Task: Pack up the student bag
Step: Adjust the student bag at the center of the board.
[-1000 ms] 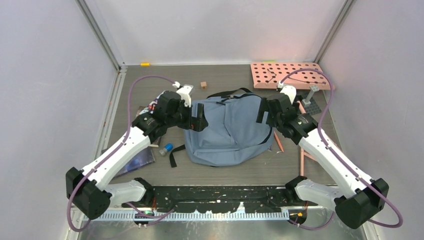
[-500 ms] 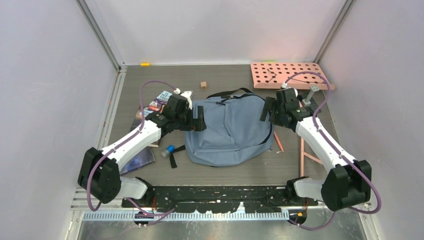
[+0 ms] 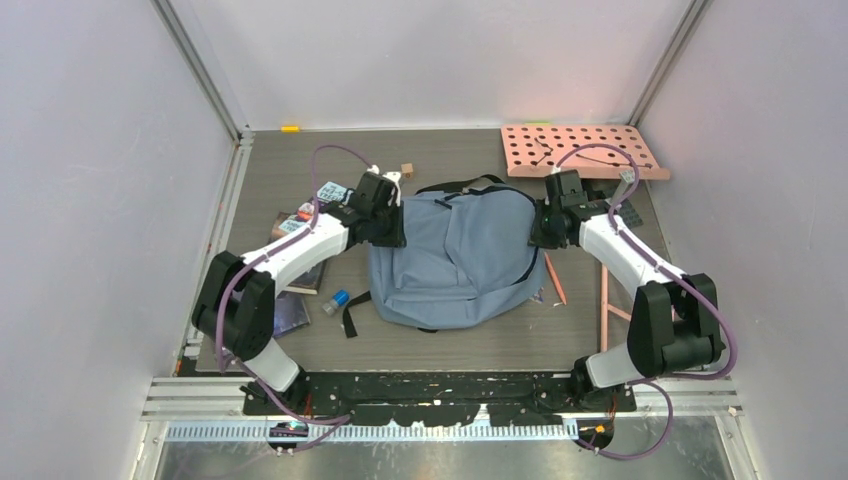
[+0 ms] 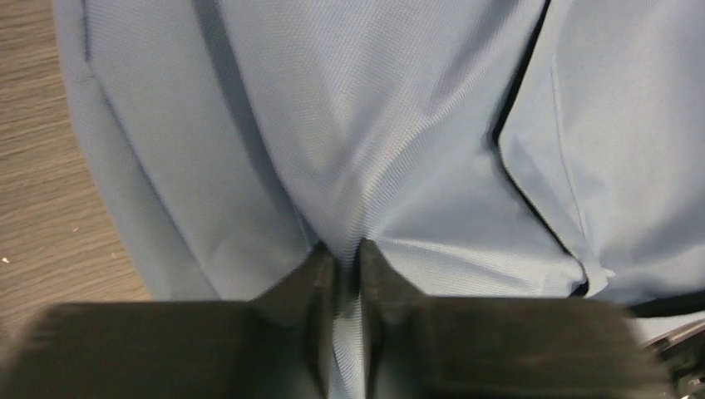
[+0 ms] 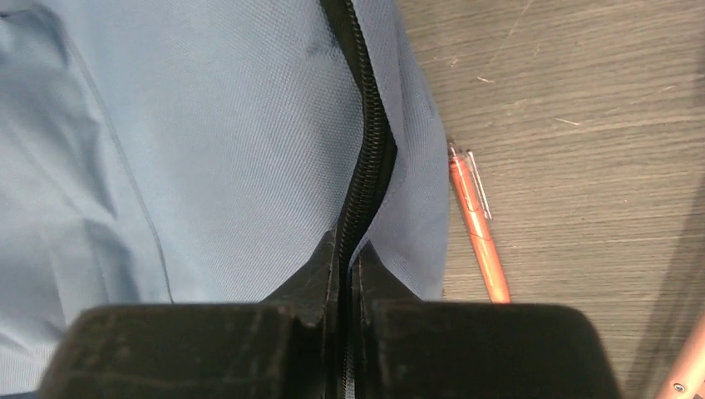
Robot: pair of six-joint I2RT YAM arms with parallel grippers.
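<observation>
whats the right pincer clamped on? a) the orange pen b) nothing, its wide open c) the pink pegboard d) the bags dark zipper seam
d: in the right wrist view the right pincer is shut on the dark zipper seam of the student bag, while the orange pen lies ungripped on the table beside the bag.
</observation>
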